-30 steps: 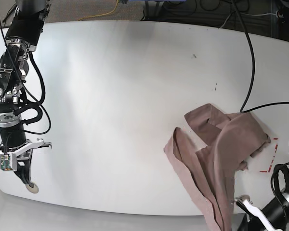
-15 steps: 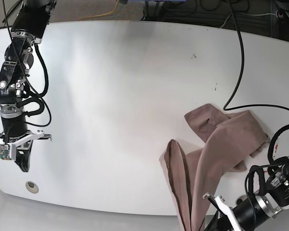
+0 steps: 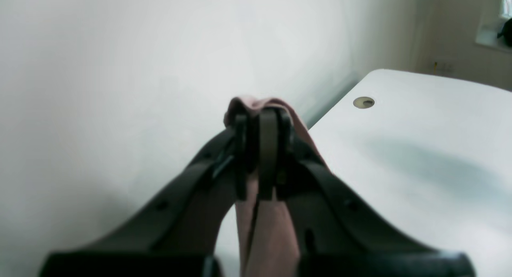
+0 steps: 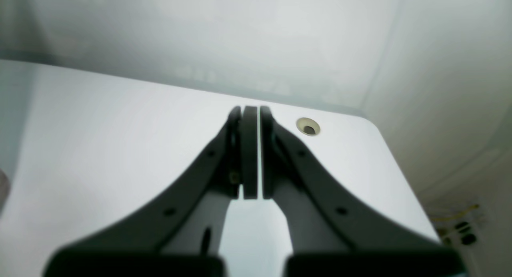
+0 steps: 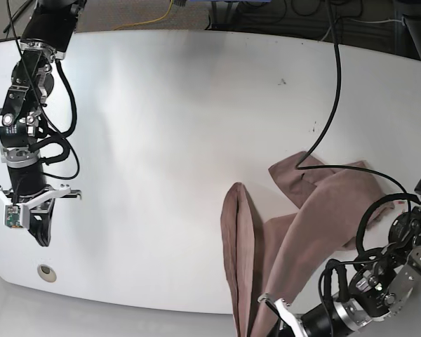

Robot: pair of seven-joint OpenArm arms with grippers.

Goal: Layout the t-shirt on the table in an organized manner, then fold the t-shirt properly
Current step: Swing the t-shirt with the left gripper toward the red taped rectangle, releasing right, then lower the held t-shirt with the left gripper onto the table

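Observation:
The mauve-brown t-shirt (image 5: 323, 217) lies crumpled on the right part of the white table (image 5: 175, 140), with a long folded strip reaching to the front edge. My left gripper (image 5: 265, 309) sits at that front edge, shut on the strip. In the left wrist view the left gripper (image 3: 261, 121) is shut on the t-shirt (image 3: 266, 233), and fabric bulges over the fingertips. My right gripper (image 5: 41, 235) hangs over the table's near left corner, far from the shirt. In the right wrist view the right gripper (image 4: 251, 113) is shut with nothing in it.
A round grommet hole (image 5: 47, 273) sits by the near left corner, just in front of the right gripper, and shows as a grommet hole (image 4: 308, 127) in the right wrist view. A black cable (image 5: 335, 98) crosses the table's right side. The same grommet hole (image 3: 363, 103) shows in the left wrist view.
My left arm has moved left along the front edge, pulling the shirt's folded strip leftward and stretching it out. My right arm has drawn back a little from the grommet hole.

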